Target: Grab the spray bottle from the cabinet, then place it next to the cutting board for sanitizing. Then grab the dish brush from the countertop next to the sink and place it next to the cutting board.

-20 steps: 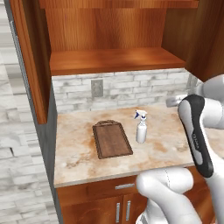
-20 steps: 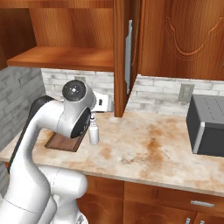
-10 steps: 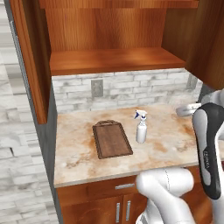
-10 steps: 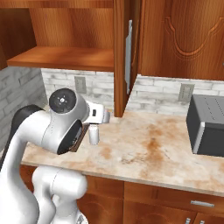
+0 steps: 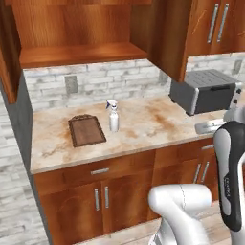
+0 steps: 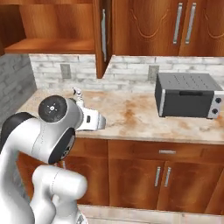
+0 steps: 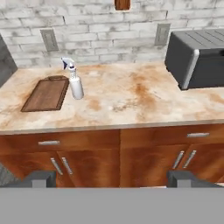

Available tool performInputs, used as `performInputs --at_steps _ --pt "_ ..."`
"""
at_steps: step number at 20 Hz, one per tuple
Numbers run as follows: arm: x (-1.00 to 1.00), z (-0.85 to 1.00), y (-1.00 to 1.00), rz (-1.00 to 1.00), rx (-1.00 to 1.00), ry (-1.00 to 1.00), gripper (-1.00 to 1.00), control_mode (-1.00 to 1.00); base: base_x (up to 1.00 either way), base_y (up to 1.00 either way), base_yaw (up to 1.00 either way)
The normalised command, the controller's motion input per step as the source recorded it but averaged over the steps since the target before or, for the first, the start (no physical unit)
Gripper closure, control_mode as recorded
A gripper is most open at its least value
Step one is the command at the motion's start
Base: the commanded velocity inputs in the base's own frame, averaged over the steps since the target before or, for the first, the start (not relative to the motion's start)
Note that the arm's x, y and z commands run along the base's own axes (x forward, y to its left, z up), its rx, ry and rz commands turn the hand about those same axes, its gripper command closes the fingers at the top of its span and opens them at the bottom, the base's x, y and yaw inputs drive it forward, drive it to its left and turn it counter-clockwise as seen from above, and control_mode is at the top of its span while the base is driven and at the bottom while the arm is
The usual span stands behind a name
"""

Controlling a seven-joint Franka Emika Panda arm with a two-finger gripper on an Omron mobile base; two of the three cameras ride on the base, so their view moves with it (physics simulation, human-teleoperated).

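Hand (fingers spread, holding nothing) faces the marbled countertop and brick backsplash.

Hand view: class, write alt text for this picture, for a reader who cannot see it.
A white spray bottle stands upright just right of a dark wooden cutting board on a marbled beige countertop, seen from the open gripper. A dark toaster oven sits at the right, with a grey brick wall behind and wooden cupboards below.
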Motion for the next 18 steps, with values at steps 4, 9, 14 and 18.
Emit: performInputs --at_steps 4,9,14,18 --pt "0.0 0.0 0.0 0.0 0.0 0.0 -1.0 1.0 0.0 -0.19 -0.93" --pt "0.0 0.0 0.0 0.0 0.0 0.0 -1.0 1.0 0.0 -0.27 -0.92" --pt "0.0 0.0 0.0 0.0 0.0 0.0 -1.0 1.0 0.0 -0.44 -0.87" --pt "0.0 0.0 0.0 0.0 0.0 0.0 -1.0 1.0 0.0 -0.57 -0.81"
